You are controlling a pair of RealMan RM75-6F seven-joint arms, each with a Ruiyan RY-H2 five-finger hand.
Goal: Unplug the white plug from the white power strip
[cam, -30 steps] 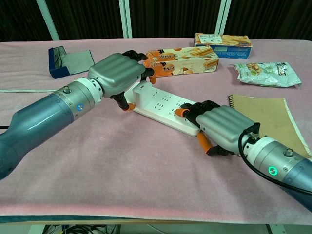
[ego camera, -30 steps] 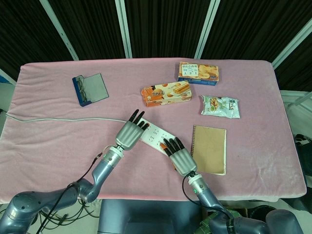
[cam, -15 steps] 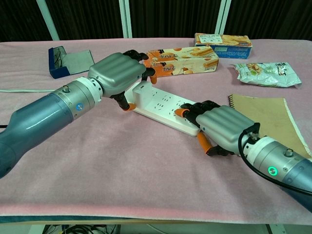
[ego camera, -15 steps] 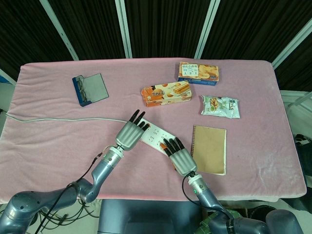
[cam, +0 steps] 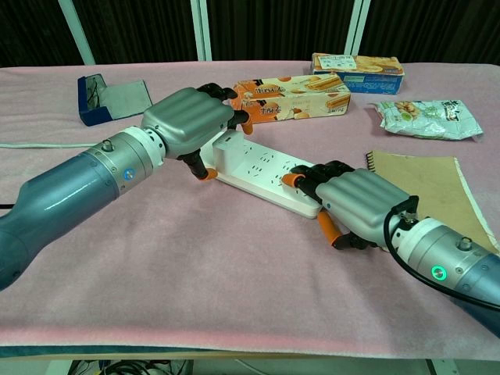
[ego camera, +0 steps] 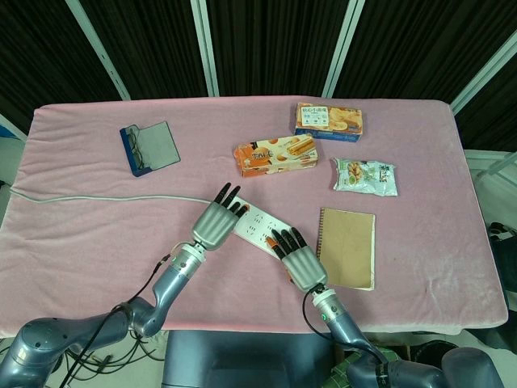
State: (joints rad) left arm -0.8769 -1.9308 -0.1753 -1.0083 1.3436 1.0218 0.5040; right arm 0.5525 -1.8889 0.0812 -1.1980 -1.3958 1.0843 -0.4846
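The white power strip (ego camera: 260, 225) (cam: 263, 173) lies slantwise in the middle of the pink table. The white plug (cam: 222, 141) stands in its left end, and its white cable (ego camera: 105, 197) (cam: 31, 144) runs off to the left edge. My left hand (ego camera: 215, 220) (cam: 190, 122) arches over that end. Its fingers reach past the plug and its thumb sits on the near side, but no firm grip shows. My right hand (ego camera: 297, 259) (cam: 355, 201) rests its fingertips (cam: 301, 175) on the strip's right end.
An orange biscuit box (ego camera: 275, 155) (cam: 291, 94) lies just behind the strip. Further back is a second box (ego camera: 328, 120), and a snack bag (ego camera: 365, 176) lies to the right of the orange box. A brown notebook (ego camera: 347, 246) (cam: 426, 187) lies beside my right hand, and a blue glasses case (ego camera: 149, 147) at the back left.
Both hands have shifted only very slightly. The strip and the plug stay where they were.
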